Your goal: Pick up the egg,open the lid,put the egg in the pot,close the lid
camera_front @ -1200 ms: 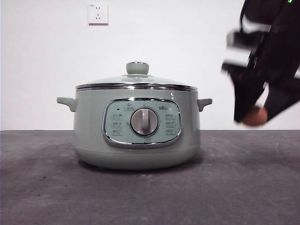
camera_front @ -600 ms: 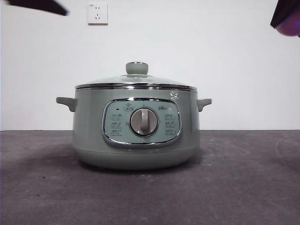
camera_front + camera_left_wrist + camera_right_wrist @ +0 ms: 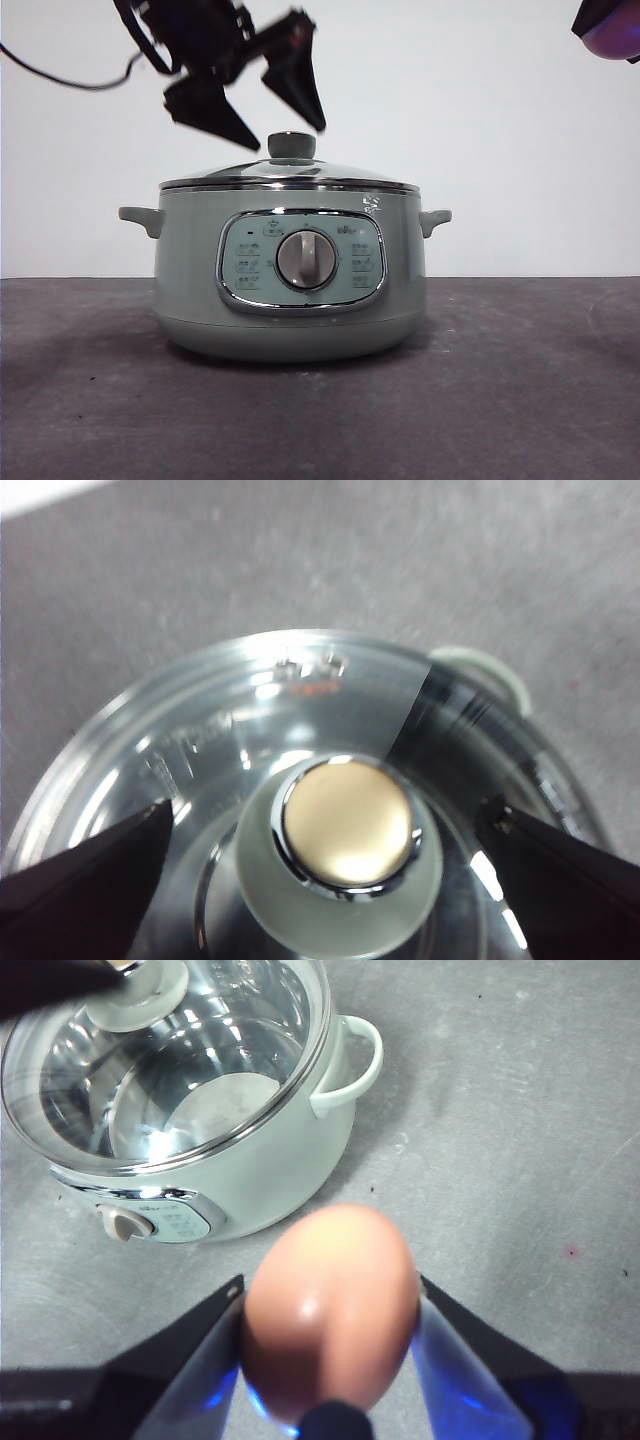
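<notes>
L gripper (image 3: 275, 125) jaws apart, just above pale green knob of clear glass lid (image 3: 250, 730) on sage-green pot (image 3: 290, 290); R gripper (image 3: 330, 1310) clamps reddish-brown egg (image 3: 330, 1305) high beside pot

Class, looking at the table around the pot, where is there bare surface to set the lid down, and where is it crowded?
Bare grey table lies to either side of the pot and in front of it, below the control panel. It is crowded above the lid: the open left tool flanks the knob. The right tool holds the egg high, off to one side.
</notes>
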Motion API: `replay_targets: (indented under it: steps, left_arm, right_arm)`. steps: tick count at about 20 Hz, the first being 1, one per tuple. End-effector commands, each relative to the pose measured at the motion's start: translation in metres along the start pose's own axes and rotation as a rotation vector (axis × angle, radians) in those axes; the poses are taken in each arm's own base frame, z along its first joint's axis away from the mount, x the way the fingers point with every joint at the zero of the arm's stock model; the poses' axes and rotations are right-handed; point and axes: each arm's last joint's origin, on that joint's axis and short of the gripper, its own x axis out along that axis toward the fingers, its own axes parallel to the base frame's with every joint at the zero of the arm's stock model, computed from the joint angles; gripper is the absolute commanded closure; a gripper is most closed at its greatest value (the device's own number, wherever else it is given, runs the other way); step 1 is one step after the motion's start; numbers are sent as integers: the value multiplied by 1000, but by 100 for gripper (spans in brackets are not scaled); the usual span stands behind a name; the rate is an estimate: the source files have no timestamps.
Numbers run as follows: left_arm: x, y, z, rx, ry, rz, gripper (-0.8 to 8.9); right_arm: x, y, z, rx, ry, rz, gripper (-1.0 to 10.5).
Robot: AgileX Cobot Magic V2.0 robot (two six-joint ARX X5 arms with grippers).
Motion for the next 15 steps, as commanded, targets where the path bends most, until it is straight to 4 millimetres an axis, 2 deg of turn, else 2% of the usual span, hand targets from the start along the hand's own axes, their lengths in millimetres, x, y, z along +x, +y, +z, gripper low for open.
replay_targets:
  steps: [1, 4, 5, 7, 8, 11, 14, 15]
  left_arm:
    - [8, 0, -2, 12, 7, 1, 123]
    - [11, 1, -3, 11, 9, 1, 141]
    - [11, 1, -3, 11, 7, 1, 228]
    - [11, -1, -3, 9, 8, -7, 485]
    - [11, -1, -4, 9, 15, -9, 574]
    - [12, -3, -6, 7, 36, -15, 664]
    - [12, -4, -6, 6, 37, -17, 820]
    - [12, -4, -6, 5, 37, -17, 822]
  right_arm:
    - [-1, 0, 1, -4, -10, 3, 963]
    - [-1, 0, 1, -5, -12, 2, 963]
    - [-1, 0, 1, -5, -14, 2, 963]
    - [-1, 0, 2, -6, -17, 2, 963]
    - [0, 0, 1, -6, -17, 1, 963]
    - [-1, 0, 2, -8, -18, 0, 963]
    - [0, 0, 2, -8, -18, 0, 963]
    - [-1, 0, 2, -8, -18, 0, 963]
